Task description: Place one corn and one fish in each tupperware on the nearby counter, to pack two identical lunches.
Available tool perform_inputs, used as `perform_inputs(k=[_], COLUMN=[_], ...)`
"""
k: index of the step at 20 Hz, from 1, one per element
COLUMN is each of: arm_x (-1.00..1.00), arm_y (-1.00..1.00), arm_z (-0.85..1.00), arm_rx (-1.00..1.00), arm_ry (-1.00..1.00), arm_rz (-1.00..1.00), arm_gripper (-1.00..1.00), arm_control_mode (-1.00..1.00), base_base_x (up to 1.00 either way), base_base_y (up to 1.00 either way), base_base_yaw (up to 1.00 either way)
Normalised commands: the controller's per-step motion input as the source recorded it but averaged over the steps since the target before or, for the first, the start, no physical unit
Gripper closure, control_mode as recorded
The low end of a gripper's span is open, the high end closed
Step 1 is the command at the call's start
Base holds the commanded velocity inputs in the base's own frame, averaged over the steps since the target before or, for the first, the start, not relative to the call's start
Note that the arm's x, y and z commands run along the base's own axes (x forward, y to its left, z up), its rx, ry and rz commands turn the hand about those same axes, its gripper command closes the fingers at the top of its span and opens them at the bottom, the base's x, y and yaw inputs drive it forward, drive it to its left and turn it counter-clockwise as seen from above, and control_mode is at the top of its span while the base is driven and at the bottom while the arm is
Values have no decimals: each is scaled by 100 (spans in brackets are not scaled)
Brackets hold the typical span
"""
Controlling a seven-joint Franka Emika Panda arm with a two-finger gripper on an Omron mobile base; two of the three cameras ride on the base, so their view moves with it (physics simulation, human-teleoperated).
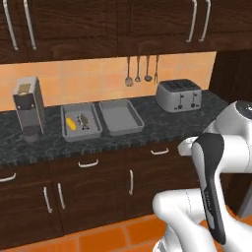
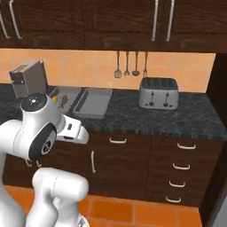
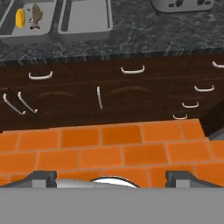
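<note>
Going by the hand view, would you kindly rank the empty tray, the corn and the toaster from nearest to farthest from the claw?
1. Empty tray, upper middle of the counter.
2. Toaster, upper right; farther than the tray.
3. Corn, far upper left, in the other tray.

The claw hangs open over the floor.

No readable text, labels, brands, numbers or signs on anything in view.

Worktop (image 1: 162, 125): black stone, white-veined, polished. Drawers (image 1: 88, 184): dark wood grain, silver metal handles. Toaster (image 1: 179, 95): brushed metal. Trays (image 1: 121, 117): matt grey plastic. Floor (image 3: 109, 151): orange tile.
</note>
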Motion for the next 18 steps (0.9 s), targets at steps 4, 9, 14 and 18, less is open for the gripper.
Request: perform_inputs(k=[4, 9, 14, 18], arm_x=[0, 0, 0, 0], arm_y=[0, 0, 0, 0], arm_z=[0, 0, 0, 0], arm_rx=[0, 0, 0, 0], arm_ry=[0, 0, 0, 0], arm_rz=[0, 0, 0, 0], arm_gripper=[-100, -100, -100, -100], arm_control_mode=[100, 100, 100, 100], base_base_x=[-26, -15, -18, -15], base_base_y=[-100, -100, -100, -100], base_base_yaw=[-1, -2, -2, -3])
